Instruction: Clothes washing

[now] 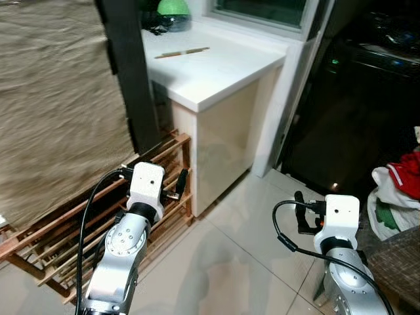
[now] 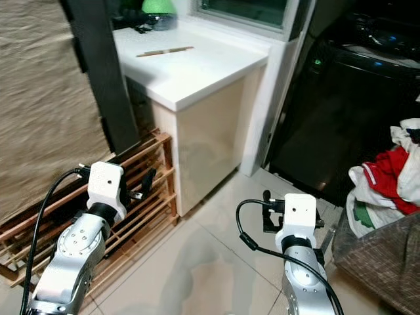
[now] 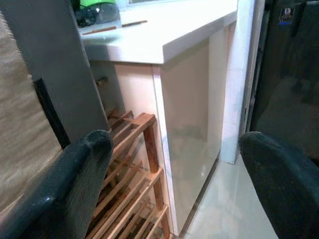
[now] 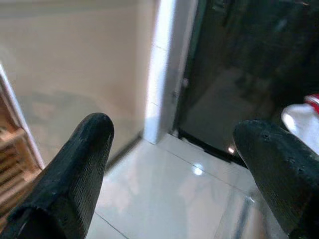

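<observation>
A pile of clothes (image 1: 397, 187), red, white and green, lies on a woven basket (image 2: 380, 256) at the far right. Behind it stands a dark washing machine (image 2: 367, 52) with a small green light. My left gripper (image 1: 177, 187) hangs open over the wooden shoe rack (image 1: 79, 236), with nothing between its fingers (image 3: 89, 164). High over the tiled floor, my right gripper (image 1: 303, 213) is open and empty, left of the basket. The right wrist view catches a bit of the white and red clothes (image 4: 304, 112) past one finger (image 4: 84, 159).
A white counter (image 1: 216, 72) stands ahead with a thin stick (image 1: 182, 52) and a green object (image 1: 172, 8) on it. A dark post (image 1: 128, 72) and a beige curtain (image 1: 52, 98) stand at left. Pale tiled floor (image 1: 230, 249) lies between the arms.
</observation>
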Tool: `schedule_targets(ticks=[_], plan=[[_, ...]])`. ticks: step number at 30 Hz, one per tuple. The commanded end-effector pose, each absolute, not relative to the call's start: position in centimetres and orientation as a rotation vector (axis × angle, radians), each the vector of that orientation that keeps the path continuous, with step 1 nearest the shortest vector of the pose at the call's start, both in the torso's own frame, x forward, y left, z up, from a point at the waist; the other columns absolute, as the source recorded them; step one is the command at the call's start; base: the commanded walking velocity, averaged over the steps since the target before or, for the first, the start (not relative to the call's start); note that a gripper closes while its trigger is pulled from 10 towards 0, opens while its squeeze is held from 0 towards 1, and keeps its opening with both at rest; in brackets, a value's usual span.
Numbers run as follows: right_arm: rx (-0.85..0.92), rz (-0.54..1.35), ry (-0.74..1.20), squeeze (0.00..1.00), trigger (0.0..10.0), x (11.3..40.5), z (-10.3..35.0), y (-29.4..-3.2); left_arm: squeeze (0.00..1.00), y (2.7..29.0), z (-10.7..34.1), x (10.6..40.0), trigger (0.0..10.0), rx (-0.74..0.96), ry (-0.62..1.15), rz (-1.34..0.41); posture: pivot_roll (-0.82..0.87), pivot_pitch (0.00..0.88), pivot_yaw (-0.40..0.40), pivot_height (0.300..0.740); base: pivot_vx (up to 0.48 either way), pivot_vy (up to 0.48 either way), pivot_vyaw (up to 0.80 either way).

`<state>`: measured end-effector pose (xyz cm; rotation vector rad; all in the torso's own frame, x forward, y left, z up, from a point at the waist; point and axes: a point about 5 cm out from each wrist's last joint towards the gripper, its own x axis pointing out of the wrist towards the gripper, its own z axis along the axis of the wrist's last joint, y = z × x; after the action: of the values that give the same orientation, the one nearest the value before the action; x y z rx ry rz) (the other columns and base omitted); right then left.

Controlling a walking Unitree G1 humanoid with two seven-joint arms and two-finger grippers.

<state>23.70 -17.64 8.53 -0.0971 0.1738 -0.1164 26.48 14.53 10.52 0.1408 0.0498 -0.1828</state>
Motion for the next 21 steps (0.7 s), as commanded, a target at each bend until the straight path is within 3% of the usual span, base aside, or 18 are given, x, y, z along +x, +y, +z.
schedule_targets(ticks=[1,5,15,21], plan=[[-0.085,-0.114,0.203,0.0,10.0,23.8,8.0,-17.4,0.0,14.3,11.6,26.8,10.0,0.169,0.002,-0.189,-0.03,0.0,0.0,0.74,0.0,0.0,-0.8],[-0.075,-0.11,0.213,0.0,10.0,24.1,7.8,-17.1,0.0,14.2,12.1,27.2,10.0,0.17,-0.013,-0.208,-0.03,0.0,0.003,0.74,0.0,0.0,-0.8],[-0.061,-0.087,0.164,0.0,10.0,25.8,9.3,-16.6,0.0,14.9,13.9,28.7,10.0,0.202,-0.04,-0.211,-0.02,0.0,0.011,0.74,0.333,0.0,-0.78],[-0.049,-0.024,0.075,0.0,10.0,26.6,11.4,-15.7,0.0,14.8,15.4,28.9,10.0,0.181,-0.061,-0.215,-0.01,0.0,0.01,0.74,0.345,0.0,-0.14]])
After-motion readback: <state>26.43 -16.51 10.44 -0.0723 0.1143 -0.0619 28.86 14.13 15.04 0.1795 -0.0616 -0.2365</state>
